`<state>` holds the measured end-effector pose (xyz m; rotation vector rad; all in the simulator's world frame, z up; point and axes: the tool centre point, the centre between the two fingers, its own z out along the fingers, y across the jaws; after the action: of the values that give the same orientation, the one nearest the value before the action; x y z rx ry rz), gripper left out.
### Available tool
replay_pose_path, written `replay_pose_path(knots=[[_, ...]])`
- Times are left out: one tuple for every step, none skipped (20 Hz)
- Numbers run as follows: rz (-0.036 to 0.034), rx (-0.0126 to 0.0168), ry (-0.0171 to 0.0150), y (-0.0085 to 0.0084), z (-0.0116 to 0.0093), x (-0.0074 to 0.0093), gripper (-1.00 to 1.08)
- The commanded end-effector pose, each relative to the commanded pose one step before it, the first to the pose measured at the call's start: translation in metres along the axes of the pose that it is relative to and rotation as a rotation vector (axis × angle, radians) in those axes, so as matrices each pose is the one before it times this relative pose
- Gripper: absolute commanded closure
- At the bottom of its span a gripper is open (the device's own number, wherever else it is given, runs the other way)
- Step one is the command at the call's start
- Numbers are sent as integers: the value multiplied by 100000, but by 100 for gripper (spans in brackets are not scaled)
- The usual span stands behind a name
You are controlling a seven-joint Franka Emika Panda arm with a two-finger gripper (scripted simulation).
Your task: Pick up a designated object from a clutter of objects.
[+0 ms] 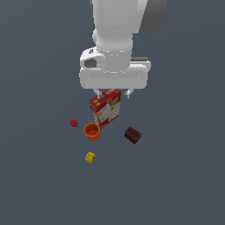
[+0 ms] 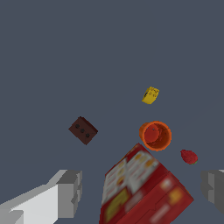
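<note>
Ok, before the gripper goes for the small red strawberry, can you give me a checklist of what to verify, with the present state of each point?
1. Gripper open and empty: ok, the fingers stand wide apart with nothing held.
2. Strawberry in view and uncovered: ok, it lies alone on the floor.
3. Gripper above the strawberry: not ok, it hangs over the printed box instead.
4. Space around the strawberry: ok, the orange cup is the nearest thing but apart from it.
5. Box clear of the sideways path: cannot tell, the height of the fingertips over it is unclear.
6. Brown block and yellow block out of the way: ok.
</note>
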<state>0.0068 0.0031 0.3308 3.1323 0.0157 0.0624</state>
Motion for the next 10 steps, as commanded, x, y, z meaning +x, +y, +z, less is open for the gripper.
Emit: replay_pose_path(knots=[[0,0,0,1,0,0,-92],[0,0,0,-54,-10,-14,-92],[188,157,-146,-6,54,3,-92],[233,194,-180,-74,55,-14,-92],[323,268,-249,-105,74,-20,-92],[415,342,-319,-135,93,-26,-92],[434,354,-332,-141,92,-28,-92],[338,270,-256,-116,65,-23,-92],[245,189,-181,-86,41,-18,-92],[153,112,-109,-53,20,-10,-92]])
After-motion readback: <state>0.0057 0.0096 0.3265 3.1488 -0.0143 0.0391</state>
